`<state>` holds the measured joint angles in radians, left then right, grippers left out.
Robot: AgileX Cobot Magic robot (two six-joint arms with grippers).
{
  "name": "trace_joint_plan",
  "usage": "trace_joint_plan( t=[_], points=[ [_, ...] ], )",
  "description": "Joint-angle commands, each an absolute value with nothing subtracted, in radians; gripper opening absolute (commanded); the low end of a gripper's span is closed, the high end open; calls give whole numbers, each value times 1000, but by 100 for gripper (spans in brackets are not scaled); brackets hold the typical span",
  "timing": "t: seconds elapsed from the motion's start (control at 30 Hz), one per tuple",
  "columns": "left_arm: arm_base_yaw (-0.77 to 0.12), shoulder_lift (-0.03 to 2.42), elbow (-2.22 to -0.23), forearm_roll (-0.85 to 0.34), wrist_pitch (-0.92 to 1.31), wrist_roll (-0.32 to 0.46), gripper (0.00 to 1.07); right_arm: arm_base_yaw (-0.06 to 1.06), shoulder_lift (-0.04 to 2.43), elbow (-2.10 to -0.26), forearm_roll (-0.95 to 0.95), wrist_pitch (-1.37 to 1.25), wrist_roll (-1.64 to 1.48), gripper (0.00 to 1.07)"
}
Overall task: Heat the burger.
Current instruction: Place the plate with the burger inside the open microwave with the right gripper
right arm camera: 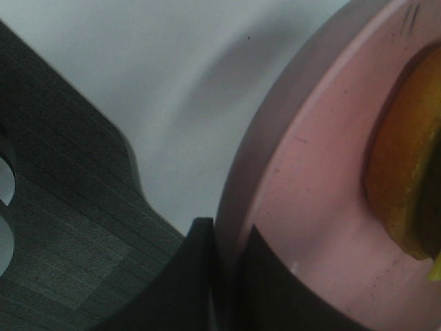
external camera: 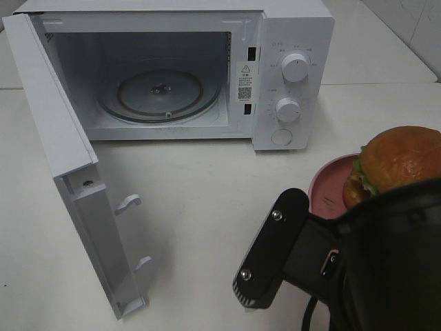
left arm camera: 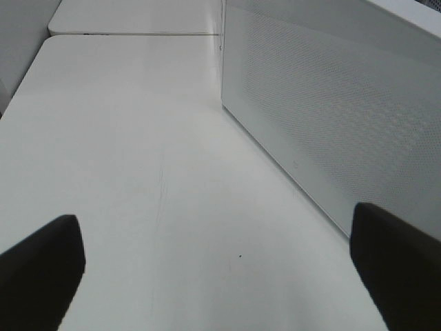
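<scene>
The right gripper (right arm camera: 231,276), nearest the lens, is pinched tight on the rim of the one pink plate (external camera: 328,185), whose single burger (external camera: 400,160) sits just beyond those jaws, right of the one open-doored microwave (external camera: 293,41), while the left gripper (left arm camera: 217,265) hangs spread wide over the white table (left arm camera: 138,172).

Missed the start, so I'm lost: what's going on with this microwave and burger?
The right hand is clamped on the rim of the pink plate carrying the burger, right of and in front of the microwave. Its door stands wide open and the burger is not yet inside. The left hand is open, holding nothing, over the table beside the microwave.
</scene>
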<state>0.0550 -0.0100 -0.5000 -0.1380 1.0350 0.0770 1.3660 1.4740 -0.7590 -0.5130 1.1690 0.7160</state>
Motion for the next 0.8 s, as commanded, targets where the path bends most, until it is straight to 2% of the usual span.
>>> trace_joint_plan(
  t=[0.03,0.8],
  points=[
    [57,-28,-497,-139,1029,78,98,1401,1467,-758,-575,1240,660,0],
    [57,-28,-497,-139,1029,78,98,1426,1467,-758,-771,1089,326,0]
  ],
)
